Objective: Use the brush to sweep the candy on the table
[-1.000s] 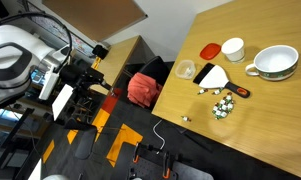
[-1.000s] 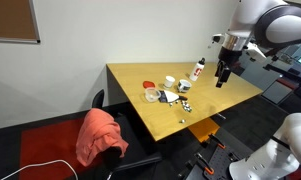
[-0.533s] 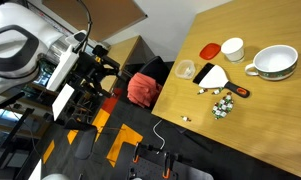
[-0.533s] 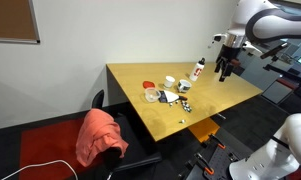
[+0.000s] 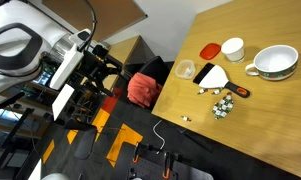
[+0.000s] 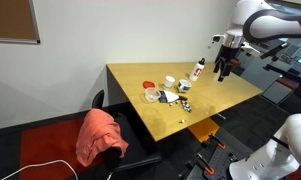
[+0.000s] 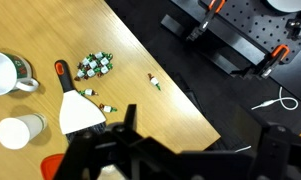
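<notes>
The brush lies flat on the table (image 5: 275,135), with a white head (image 5: 214,75) and an orange-and-black handle. The candy (image 5: 222,103) is a small cluster of white and green pieces just beside it, with one stray piece (image 5: 185,118) near the table edge. In the wrist view the brush (image 7: 78,112), the candy (image 7: 93,65) and the stray piece (image 7: 155,82) lie below me. My gripper (image 7: 200,135) is open and empty. It hangs high in the air (image 6: 222,68), off to the side of the brush (image 6: 170,96) and candy (image 6: 186,107).
A white cup (image 5: 233,48), a red lid (image 5: 210,49) and a green-rimmed mug (image 5: 275,63) stand behind the brush. A bottle (image 6: 198,70) stands on the table. A chair with a red cloth (image 6: 98,135) sits by the table edge. Floor equipment and cables lie beyond (image 7: 240,50).
My gripper sank a little and drew back from one second ago, and is still moving. The brush and candy have not moved.
</notes>
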### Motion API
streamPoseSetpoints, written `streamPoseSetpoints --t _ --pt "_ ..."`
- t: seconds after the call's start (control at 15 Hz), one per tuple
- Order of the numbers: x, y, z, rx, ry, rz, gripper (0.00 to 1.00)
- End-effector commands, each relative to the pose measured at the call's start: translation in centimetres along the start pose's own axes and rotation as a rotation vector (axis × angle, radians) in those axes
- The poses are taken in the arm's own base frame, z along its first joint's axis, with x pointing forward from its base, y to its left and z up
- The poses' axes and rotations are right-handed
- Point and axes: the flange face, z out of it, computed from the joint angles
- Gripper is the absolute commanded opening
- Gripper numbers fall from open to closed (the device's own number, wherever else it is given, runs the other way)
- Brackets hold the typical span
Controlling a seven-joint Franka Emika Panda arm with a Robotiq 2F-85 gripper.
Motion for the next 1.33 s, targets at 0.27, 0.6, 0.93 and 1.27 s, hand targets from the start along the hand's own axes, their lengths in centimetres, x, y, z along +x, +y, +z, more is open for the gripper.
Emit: streamPoseSetpoints --t 0.27,0.6,0.93,1.27 --pt "-3.1 9.3 3.8 -0.005 0.135 -0.116 1.00" --pt "-7.1 16.2 8.0 0.041 0.188 -0.114 1.00" --pt "-10.3 21.5 10.4 0.053 0.110 -0.033 1.00" --pt "-10.5 21.1 11.0 0.067 0.112 -0.033 1.00"
